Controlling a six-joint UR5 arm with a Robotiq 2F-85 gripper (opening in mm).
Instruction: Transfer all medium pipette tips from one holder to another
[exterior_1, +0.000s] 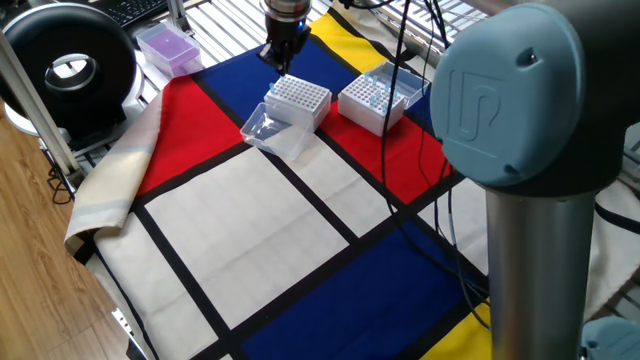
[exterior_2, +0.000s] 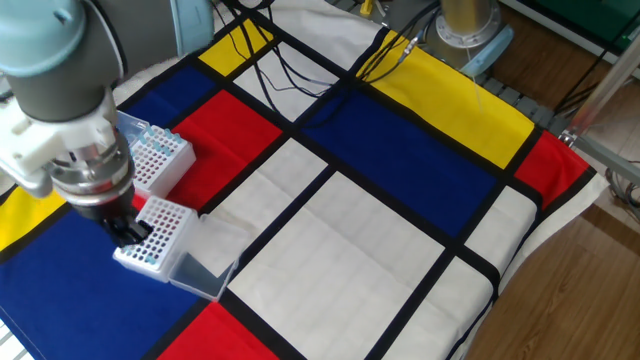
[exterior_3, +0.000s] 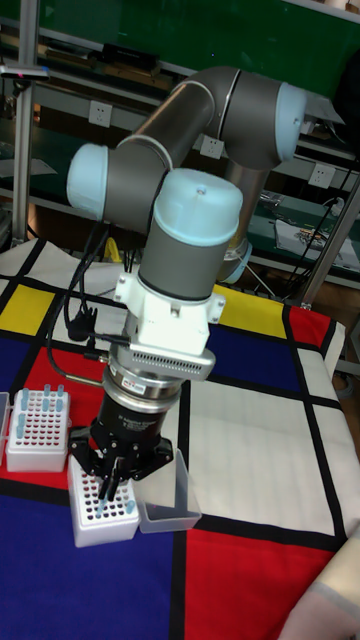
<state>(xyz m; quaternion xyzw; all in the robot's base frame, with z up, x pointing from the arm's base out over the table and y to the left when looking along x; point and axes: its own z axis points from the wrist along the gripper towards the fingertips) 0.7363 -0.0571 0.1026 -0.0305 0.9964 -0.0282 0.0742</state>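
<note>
In the tall fixed view, the leftmost thing is a white perforated holder (exterior_3: 37, 432). The medium pipette tips (exterior_3: 49, 399) that can be made out stand upright in its back rows and down its left side, their pale-blue tops poking above the grid. Upright seating matters: each cone then offers its top to fingers coming straight down. Just to the right is a second white holder (exterior_3: 100, 512), set close to the first but nearer the front and slightly askew, so that a transfer is probably only a short hop. A few of its holes look bluish in the other fixed view, but whether they hold tips is too small to tell. The gripper (exterior_3: 108, 478) hangs vertically over this second holder, near its back edge, wrist pointing straight down, which suits pushing a tip into a hole or pulling one out. The dark fingers (exterior_3: 122, 470) are drawn close together. Something thin may sit between them, but I cannot tell whether they grasp a tip or are merely nearly closed. Right again, the clear lid (exterior_3: 168, 503) of that holder lies folded open flat on the desk (exterior_2: 380, 230), probably to leave the grid free from above. The rest of the colour-blocked cloth stretches away to the right, with only cables crossing its far part.
</note>
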